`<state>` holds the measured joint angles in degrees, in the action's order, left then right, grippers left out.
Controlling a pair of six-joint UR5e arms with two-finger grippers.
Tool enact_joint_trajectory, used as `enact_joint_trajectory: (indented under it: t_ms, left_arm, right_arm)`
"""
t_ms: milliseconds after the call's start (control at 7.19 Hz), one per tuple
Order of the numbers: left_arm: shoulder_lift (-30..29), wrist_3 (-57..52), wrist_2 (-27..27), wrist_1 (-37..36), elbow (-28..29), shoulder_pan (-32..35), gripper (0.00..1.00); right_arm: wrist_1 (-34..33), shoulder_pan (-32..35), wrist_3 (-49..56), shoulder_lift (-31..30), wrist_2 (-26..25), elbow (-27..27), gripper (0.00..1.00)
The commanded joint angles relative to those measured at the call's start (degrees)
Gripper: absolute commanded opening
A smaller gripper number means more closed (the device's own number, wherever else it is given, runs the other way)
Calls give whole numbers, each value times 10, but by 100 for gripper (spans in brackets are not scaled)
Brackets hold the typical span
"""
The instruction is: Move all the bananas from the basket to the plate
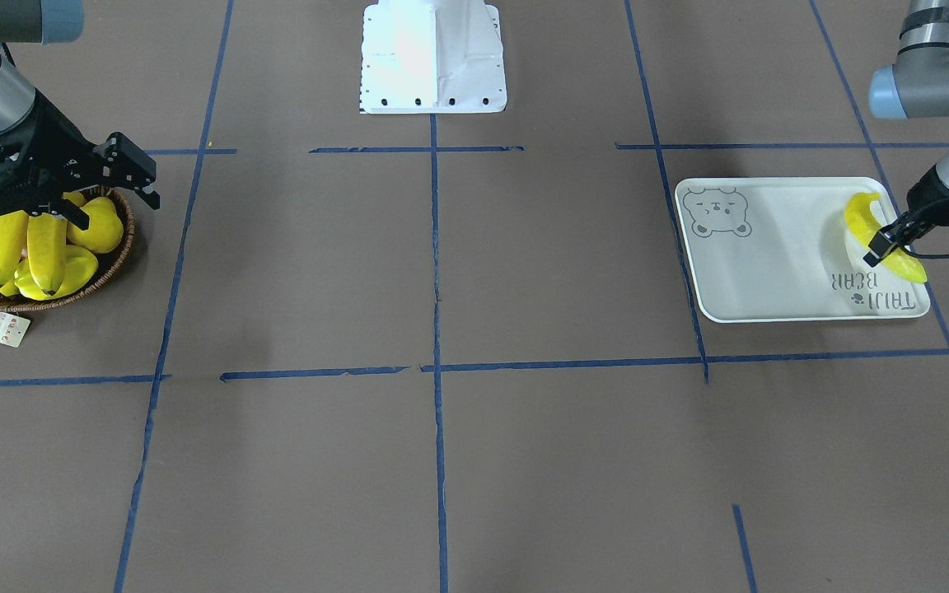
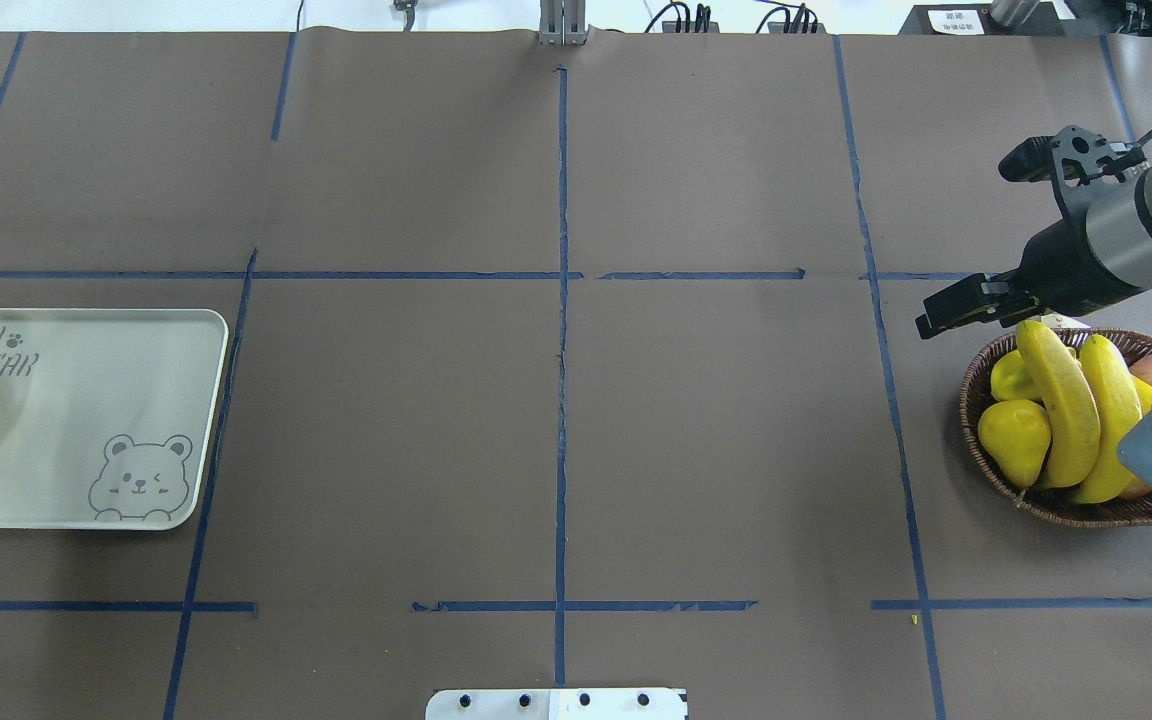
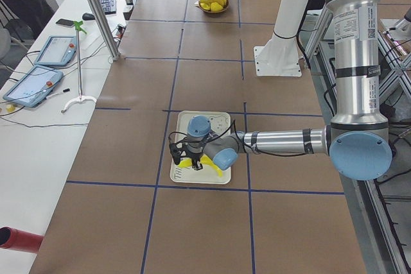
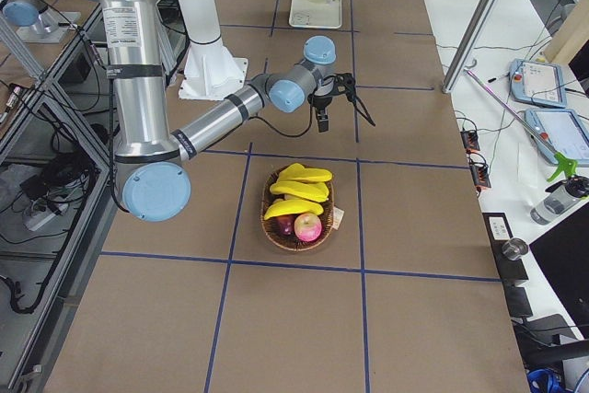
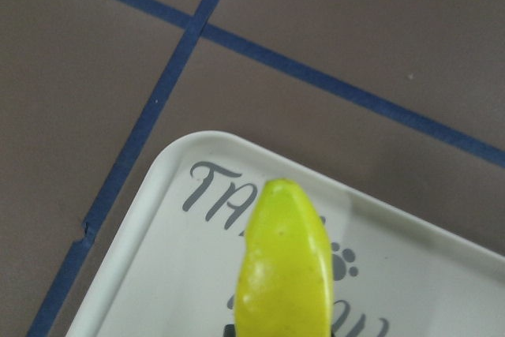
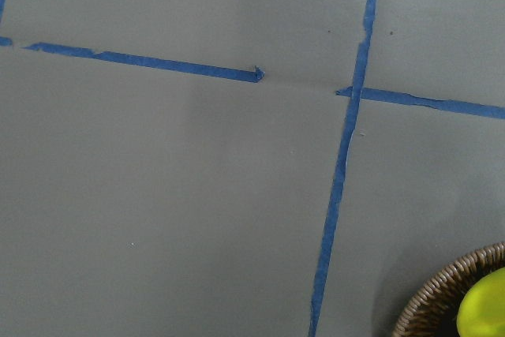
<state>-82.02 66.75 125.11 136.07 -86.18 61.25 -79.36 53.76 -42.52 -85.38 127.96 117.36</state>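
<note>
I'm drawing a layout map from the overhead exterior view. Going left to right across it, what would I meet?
plate → white robot base at the bottom edge → basket

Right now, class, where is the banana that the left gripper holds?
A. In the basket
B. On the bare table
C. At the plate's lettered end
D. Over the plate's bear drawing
C: the banana in the left gripper is at the end of the plate that carries the lettering, well away from the bear drawing.
</note>
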Motion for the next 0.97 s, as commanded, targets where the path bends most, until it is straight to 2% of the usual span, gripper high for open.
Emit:
enact_joint_trajectory:
  t_ms: [0, 139, 278, 417, 695, 834]
  left_arm:
    - [3, -1, 15, 7, 11, 29, 37]
    - [3, -13, 10, 7, 14, 35, 53]
    - [2, -63, 11, 6, 15, 40, 99]
    - [2, -85, 23, -4, 7, 60, 100]
    - [-2, -128, 117, -13, -18, 113, 100]
    - [-3, -128, 118, -13, -62, 120, 100]
  right_arm:
    - [0, 0, 3, -4, 0, 4, 100]
    - [0, 0, 3, -4, 0, 4, 100]
    - [0, 0, 3, -4, 0, 4, 100]
    - [0, 1, 3, -5, -1, 4, 100]
    - [1, 2, 5, -30, -11, 7, 100]
    - [2, 1, 12, -53, -27, 13, 100]
